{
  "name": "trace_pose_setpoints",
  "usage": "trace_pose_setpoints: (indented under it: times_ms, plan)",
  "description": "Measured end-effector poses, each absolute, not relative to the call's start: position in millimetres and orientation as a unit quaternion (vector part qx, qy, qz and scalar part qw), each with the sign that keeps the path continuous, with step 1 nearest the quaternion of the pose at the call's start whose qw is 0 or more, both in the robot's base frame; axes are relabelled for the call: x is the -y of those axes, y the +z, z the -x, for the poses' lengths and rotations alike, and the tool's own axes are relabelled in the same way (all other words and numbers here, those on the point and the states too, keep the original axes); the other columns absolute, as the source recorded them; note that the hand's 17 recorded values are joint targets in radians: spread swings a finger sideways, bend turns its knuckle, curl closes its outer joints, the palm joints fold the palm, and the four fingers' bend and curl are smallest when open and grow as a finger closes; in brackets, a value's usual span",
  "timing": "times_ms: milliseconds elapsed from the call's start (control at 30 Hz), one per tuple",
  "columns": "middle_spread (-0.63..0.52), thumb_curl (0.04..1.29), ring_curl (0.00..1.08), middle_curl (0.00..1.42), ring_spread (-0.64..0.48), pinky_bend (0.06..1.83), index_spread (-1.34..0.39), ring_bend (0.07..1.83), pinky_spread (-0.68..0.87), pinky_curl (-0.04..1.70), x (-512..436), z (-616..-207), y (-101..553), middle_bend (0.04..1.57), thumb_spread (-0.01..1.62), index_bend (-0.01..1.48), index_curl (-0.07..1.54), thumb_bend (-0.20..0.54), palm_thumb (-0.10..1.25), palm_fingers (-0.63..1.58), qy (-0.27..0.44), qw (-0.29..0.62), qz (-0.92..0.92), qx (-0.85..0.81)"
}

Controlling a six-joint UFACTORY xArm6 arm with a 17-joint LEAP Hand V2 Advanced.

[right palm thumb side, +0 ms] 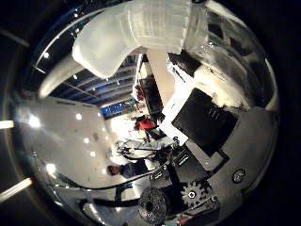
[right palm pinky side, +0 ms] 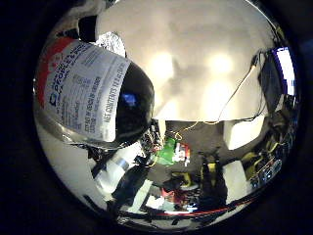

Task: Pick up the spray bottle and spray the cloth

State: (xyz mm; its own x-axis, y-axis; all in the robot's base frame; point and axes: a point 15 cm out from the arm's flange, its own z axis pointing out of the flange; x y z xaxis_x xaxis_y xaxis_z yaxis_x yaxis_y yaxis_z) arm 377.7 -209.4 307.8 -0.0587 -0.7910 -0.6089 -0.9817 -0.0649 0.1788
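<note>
The spray bottle (right palm pinky side: 88, 88) lies close against my palm in the little finger side view: a dark body with a white and red printed label. Its white spray head (right palm thumb side: 141, 38) with the trigger fills the edge of the thumb side view. My right hand (right palm thumb side: 202, 118) shows as white and black fingers curled beside the spray head, with geared parts (right palm thumb side: 193, 193) below. More of the fingers (right palm pinky side: 127, 166) reach past the bottle's body. No cloth can be made out in either view.
A white table top (right palm pinky side: 196, 59) lies beyond the bottle. A lit screen (right palm pinky side: 284, 69) stands at its edge. A small green item (right palm pinky side: 168, 150) and clutter sit near the fingers. The thumb side view looks out at a room with ceiling lights (right palm thumb side: 38, 122).
</note>
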Motion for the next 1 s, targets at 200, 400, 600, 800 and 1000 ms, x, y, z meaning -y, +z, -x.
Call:
trace_pose_setpoints:
  times_ms: [200,400,600,800,1000]
  plan:
    - [-0.09,0.71,0.58,0.60,-0.15,1.06,-0.18,1.48,-0.19,1.25,161,-394,321,1.38,0.94,1.21,0.71,-0.015,1.05,1.18,0.287,0.128,0.712,-0.628]
    - [-0.09,0.72,0.59,0.60,-0.15,1.04,-0.18,1.48,-0.19,1.28,112,-396,314,1.38,0.95,1.20,0.71,-0.015,1.04,1.19,0.293,0.093,0.739,-0.599]
    - [-0.09,0.73,0.59,0.60,-0.16,1.03,-0.18,1.48,-0.19,1.30,75,-397,296,1.38,0.95,1.20,0.71,-0.015,1.04,1.19,0.277,0.014,0.768,-0.578]
    - [-0.09,0.73,0.59,0.60,-0.16,1.02,-0.18,1.47,-0.19,1.31,52,-396,282,1.38,0.95,1.20,0.71,-0.015,1.04,1.19,0.271,-0.053,0.780,-0.561]
    - [-0.09,0.73,0.59,0.60,-0.16,1.02,-0.18,1.47,-0.19,1.32,34,-402,255,1.38,0.96,1.19,0.72,-0.015,1.04,1.19,0.264,-0.088,0.784,-0.555]
